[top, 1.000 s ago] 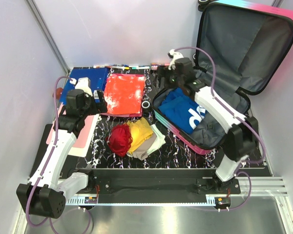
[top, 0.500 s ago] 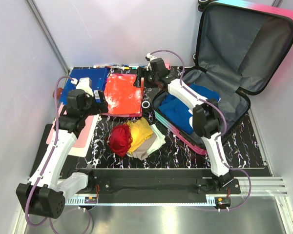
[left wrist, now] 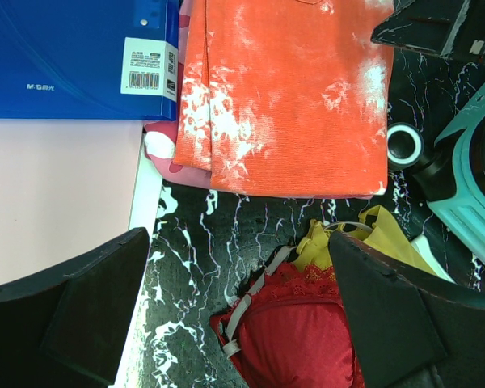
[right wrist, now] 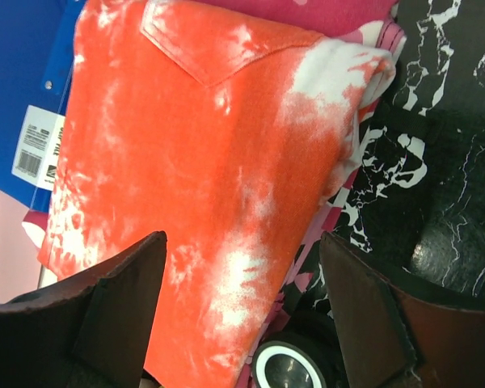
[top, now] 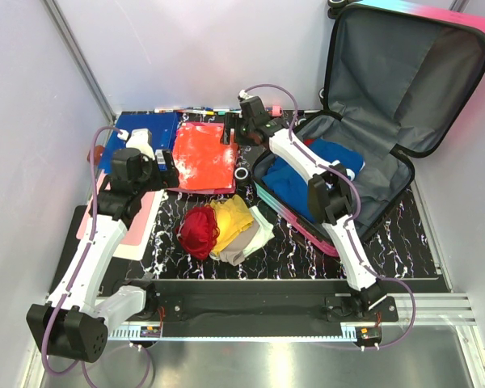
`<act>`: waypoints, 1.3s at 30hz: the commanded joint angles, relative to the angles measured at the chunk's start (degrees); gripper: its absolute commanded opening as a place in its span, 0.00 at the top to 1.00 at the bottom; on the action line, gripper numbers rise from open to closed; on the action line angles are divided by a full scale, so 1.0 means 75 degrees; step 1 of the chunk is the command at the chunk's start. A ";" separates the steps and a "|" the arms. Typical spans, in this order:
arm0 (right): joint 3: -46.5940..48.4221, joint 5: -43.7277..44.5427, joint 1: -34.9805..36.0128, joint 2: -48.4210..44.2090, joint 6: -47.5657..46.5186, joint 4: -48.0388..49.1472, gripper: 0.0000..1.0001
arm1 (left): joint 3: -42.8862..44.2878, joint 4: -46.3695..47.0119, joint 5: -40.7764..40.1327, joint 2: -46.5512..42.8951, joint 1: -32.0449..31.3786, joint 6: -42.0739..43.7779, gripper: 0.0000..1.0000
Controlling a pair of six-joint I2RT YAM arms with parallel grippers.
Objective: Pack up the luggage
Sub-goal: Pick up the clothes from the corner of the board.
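Note:
The luggage (top: pixel 404 73) stands open at the back right, lid upright, grey lining showing. Blue clothing (top: pixel 303 182) lies in its lower half. Its teal rim (left wrist: pixel 469 202) and a wheel (top: pixel 241 173) show beside a folded orange tie-dye garment (top: pixel 204 156). My right gripper (top: pixel 230 131) is open and empty above that garment's right edge (right wrist: pixel 194 162); its jaws (right wrist: pixel 242 242) stand wide apart. My left gripper (top: pixel 163 170) is open and empty, hovering (left wrist: pixel 238 242) over the black mat between the orange garment (left wrist: pixel 291 97) and a red bra (left wrist: pixel 307 331).
A pile of red (top: pixel 198 230), yellow (top: pixel 230 217) and beige (top: pixel 250 234) clothes lies at mid-table. A flat blue folder (top: pixel 137 133) sits at the back left, with a pink sheet (top: pixel 133 218) in front of it. Walls enclose the table on the left, back and right.
My right arm swung left, from over the suitcase's lower half to over the right edge of the orange garment. The left arm has not moved.

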 commanded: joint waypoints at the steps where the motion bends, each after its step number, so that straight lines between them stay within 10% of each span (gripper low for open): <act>1: 0.0480 0.0179 0.0112 0.0298 0.0194 -0.0326 0.17 | 0.0072 0.0232 0.0147 0.0013 -0.0034 0.0040 0.01; 14: 0.1042 -0.0031 0.0112 0.0860 0.0381 -0.0479 0.19 | 0.0084 0.0232 0.0147 0.0013 -0.0034 0.0051 0.01; 30: 0.1324 -0.0629 0.0253 0.1001 0.0381 -0.0397 0.50 | 0.0073 0.0220 0.0135 -0.0022 -0.0034 0.0051 0.01; 39: 0.1055 -0.0138 0.0288 0.0896 0.0510 -0.0443 0.45 | 0.0084 0.0220 0.0135 -0.0034 -0.0034 0.0051 0.01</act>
